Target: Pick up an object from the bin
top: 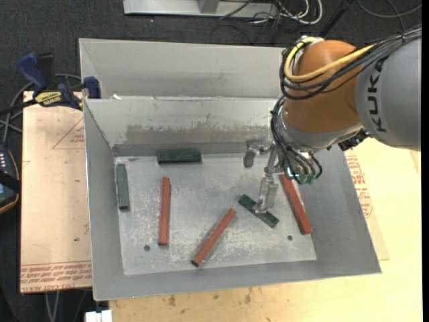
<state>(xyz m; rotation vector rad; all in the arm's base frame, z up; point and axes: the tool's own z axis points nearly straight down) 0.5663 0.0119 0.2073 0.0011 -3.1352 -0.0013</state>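
Right red bar (pixel 299 217) top end hidden behind end effector (pixel 267 206); dark green block (pixel 250 203) partly covered by it

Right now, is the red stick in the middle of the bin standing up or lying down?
Lying down: the red stick rests flat along its whole length, slanted across the bin floor.

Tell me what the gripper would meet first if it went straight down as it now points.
Most likely the short dark green bar lying right of centre in the view: the gripper points down right over it. Depth is unclear, so it may already touch. A red bar lies just beside.
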